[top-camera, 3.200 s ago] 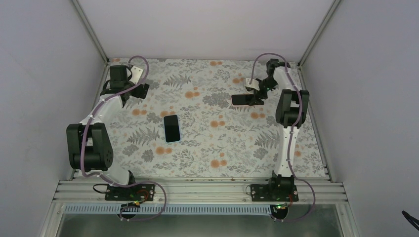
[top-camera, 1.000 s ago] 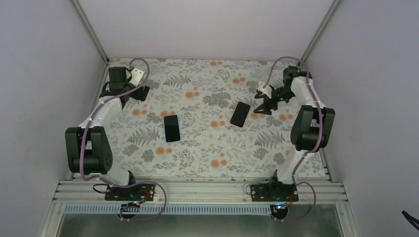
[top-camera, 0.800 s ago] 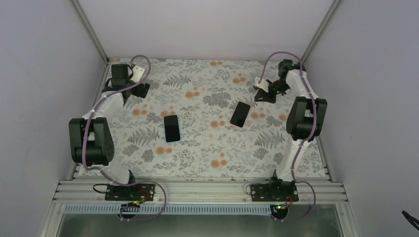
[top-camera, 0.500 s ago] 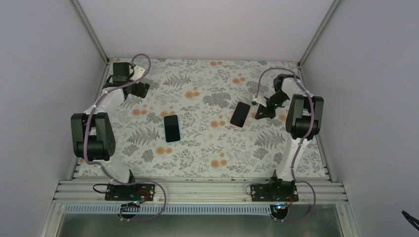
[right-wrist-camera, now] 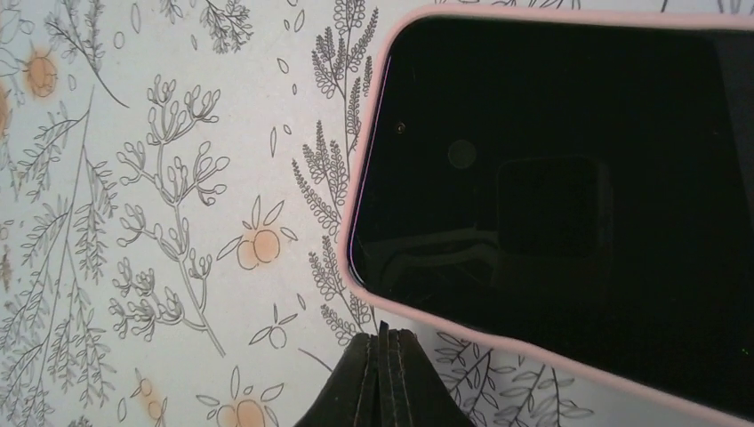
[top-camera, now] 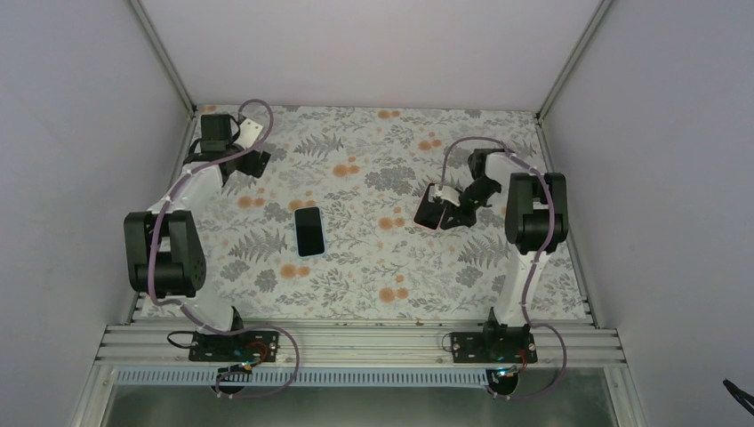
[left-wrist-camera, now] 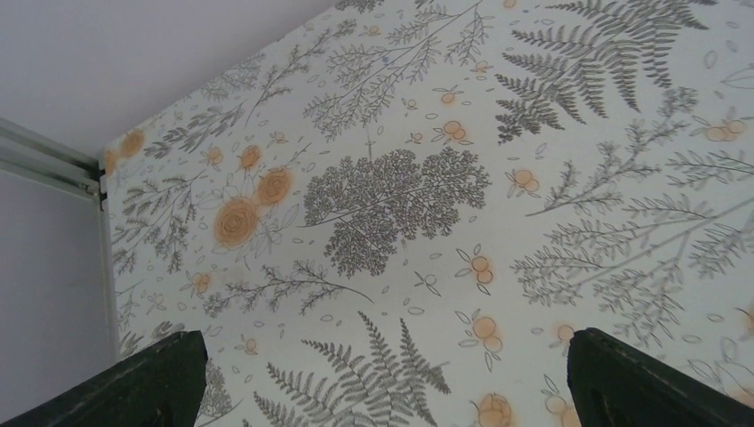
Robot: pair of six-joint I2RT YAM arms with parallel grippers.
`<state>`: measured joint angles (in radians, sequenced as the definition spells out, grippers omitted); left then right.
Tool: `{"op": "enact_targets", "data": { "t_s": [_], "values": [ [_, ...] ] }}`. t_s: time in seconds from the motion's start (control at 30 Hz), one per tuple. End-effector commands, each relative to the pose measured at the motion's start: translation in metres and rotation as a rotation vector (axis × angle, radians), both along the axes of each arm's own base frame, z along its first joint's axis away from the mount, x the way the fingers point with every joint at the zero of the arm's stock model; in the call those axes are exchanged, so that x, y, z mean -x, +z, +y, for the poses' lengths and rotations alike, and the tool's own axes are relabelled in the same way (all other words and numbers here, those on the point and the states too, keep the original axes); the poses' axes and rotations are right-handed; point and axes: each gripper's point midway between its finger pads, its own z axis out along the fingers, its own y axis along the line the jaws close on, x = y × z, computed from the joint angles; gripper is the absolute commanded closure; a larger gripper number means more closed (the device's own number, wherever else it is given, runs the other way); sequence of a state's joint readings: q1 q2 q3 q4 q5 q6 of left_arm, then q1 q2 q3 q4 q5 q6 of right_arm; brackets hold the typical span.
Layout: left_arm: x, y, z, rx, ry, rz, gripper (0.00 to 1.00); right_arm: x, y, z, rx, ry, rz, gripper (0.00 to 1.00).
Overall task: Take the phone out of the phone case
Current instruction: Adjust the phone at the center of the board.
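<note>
A black-screened phone (right-wrist-camera: 551, 178) lies face up in a pink phone case (right-wrist-camera: 462, 330) on the floral table. In the top view this phone (top-camera: 424, 215) is partly hidden under my right wrist. My right gripper (right-wrist-camera: 384, 336) is shut with nothing between its fingers. Its tip sits on the table just beside the case's rim near a corner, and I cannot tell whether it touches the rim. In the top view the right gripper (top-camera: 447, 216) is at the phone's right side. My left gripper (left-wrist-camera: 391, 391) stands open over bare cloth at the back left, far from the phone.
A second dark phone (top-camera: 308, 230) with a pale blue edge lies flat near the table's middle. Grey walls close in the left, back and right. The left gripper (top-camera: 244, 165) hangs close to the back left corner. A metal rail (top-camera: 356, 342) runs along the near edge.
The right gripper shut and swung from the back right toward the front, to the pink-cased phone's edge. That phone turned and shifted toward the front left. The left arm barely shifted.
</note>
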<state>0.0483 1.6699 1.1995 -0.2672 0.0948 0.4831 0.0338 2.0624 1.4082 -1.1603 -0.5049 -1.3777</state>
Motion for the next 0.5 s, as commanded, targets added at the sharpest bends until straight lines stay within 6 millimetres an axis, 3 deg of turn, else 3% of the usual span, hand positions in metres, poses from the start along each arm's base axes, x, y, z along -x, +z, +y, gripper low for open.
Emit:
{"op": "enact_targets", "data": {
  "t_s": [0.0, 0.17, 0.3, 0.47],
  "values": [
    [0.013, 0.034, -0.005, -0.015, -0.041, -0.106, 0.0, -0.004, 0.0, 0.01, -0.01, -0.036, -0.022, 0.96],
    [0.032, 0.036, -0.001, -0.024, -0.042, -0.115, 0.0, -0.004, -0.012, 0.022, 0.025, -0.027, -0.014, 0.96],
    [0.043, 0.043, 0.008, -0.036, -0.024, -0.137, 0.0, -0.011, -0.012, 0.051, -0.014, 0.019, -0.04, 0.97],
    [0.049, 0.049, 0.017, -0.019, 0.002, -0.149, 0.0, -0.048, -0.005, 0.094, -0.058, 0.024, -0.177, 0.96]
  ]
}}
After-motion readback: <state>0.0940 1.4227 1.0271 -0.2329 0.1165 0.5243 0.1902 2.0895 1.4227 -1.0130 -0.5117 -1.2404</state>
